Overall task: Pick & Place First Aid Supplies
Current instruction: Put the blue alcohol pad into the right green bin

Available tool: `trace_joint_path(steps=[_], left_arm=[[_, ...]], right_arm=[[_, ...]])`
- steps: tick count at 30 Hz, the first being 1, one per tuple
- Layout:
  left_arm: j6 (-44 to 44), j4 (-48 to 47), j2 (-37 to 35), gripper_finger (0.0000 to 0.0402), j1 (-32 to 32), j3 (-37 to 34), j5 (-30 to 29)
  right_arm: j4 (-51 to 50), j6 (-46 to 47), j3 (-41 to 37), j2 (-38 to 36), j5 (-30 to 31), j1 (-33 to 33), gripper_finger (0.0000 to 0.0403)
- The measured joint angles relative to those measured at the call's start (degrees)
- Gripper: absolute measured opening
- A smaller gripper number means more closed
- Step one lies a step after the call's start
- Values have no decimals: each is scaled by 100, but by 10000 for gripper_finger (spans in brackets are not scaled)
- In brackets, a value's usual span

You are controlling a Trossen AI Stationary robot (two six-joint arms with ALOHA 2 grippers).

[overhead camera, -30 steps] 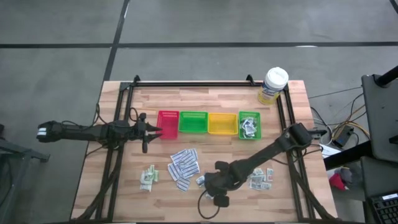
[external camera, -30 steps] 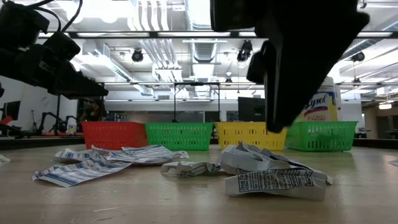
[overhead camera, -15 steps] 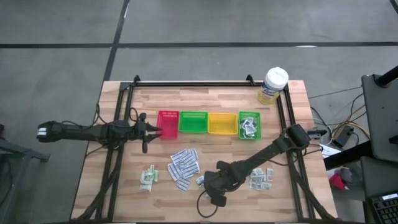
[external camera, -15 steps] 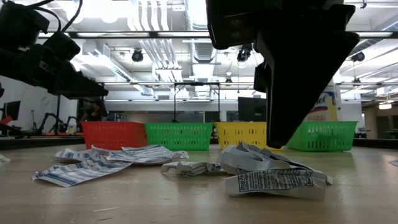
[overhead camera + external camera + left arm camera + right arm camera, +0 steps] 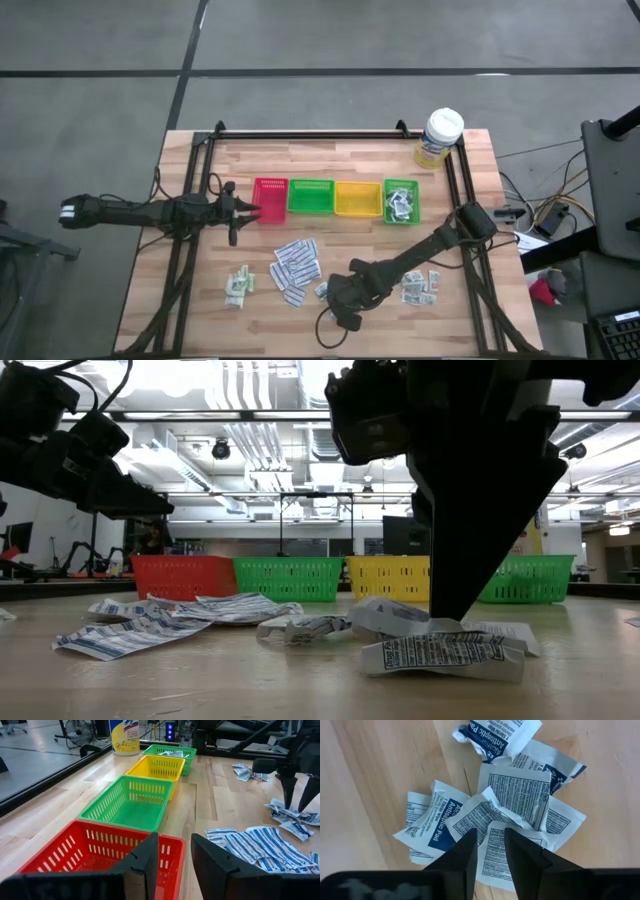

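White paper antiseptic packets, heaped at lower centre of high view, directly beneath right gripper. Fingers narrowly parted, straddling raised edge of topmost packet; firm hold not yet confirmed. No single long axis to crumpled heap. Left gripper parked at red tray, slightly parted, nothing held.

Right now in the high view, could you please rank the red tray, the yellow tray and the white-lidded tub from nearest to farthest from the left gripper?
From the left gripper:
1. Red tray, right beside its fingertips.
2. Yellow tray, third along the tray row.
3. White-lidded tub, at the table's far right corner.
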Motion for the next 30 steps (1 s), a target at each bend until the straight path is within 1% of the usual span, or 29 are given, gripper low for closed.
trace_joint_path(steps=[7,15,20,27,30], left_arm=[[0,0,0,113,0,0,1],[0,0,0,113,0,0,1],[-2,0,0,113,0,0,1],[-80,0,0,113,0,0,1],[-90,0,0,113,0,0,0]], right_arm=[[-326,107,0,0,109,13,82],[-320,114,0,0,138,13,62],[-318,95,0,0,265,13,45],[-320,-11,-2,0,284,13,15],[-331,-12,0,0,284,13,9]])
